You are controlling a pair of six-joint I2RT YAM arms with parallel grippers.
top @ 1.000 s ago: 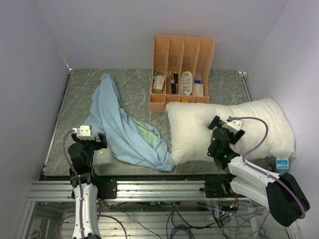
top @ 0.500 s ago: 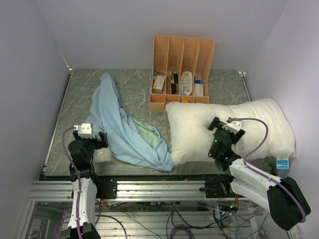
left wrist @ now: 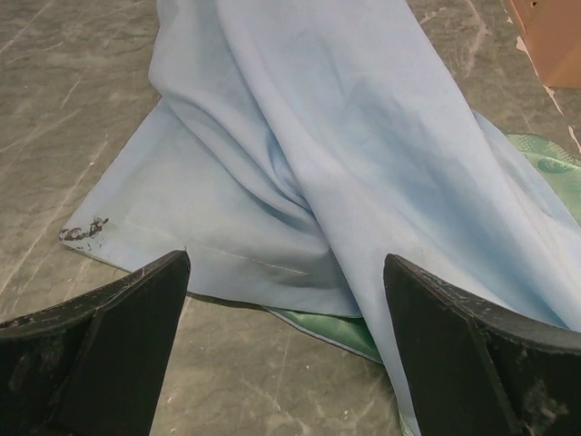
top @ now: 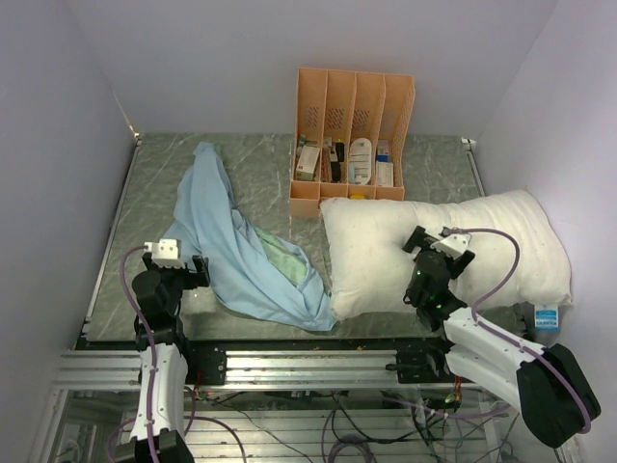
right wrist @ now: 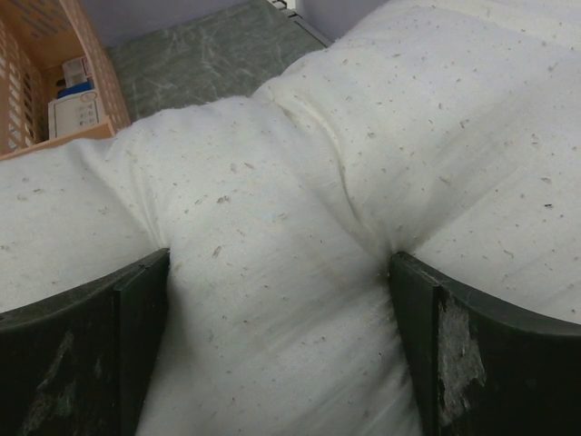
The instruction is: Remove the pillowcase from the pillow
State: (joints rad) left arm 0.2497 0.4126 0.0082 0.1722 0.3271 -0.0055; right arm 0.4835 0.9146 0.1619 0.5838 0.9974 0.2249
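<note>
Since the pillowcase (top: 241, 253) lies heaped toward the bench's (top: 434, 164) left edge and the pillow (top: 366, 253) sits bare toward the right, removal looks finished; left tool (left wrist: 286, 345) and right tool (top: 437, 249) gape wide, gripping nothing.

Pale lilac walls (top: 212, 58) on three sides, dark grey-green marbled surface (top: 154, 183), orange file rack (top: 353, 96) with small boxes at the back, aluminium rail (top: 308, 370) along the near edge, tangled cables (top: 357, 424) beneath, soft even light

My left gripper (left wrist: 286, 263) has its fingers spread wide. Just beyond, I see the pillowcase (left wrist: 345, 154) crumpled on the table (left wrist: 54, 109), blue side up, green peeking underneath.
</note>
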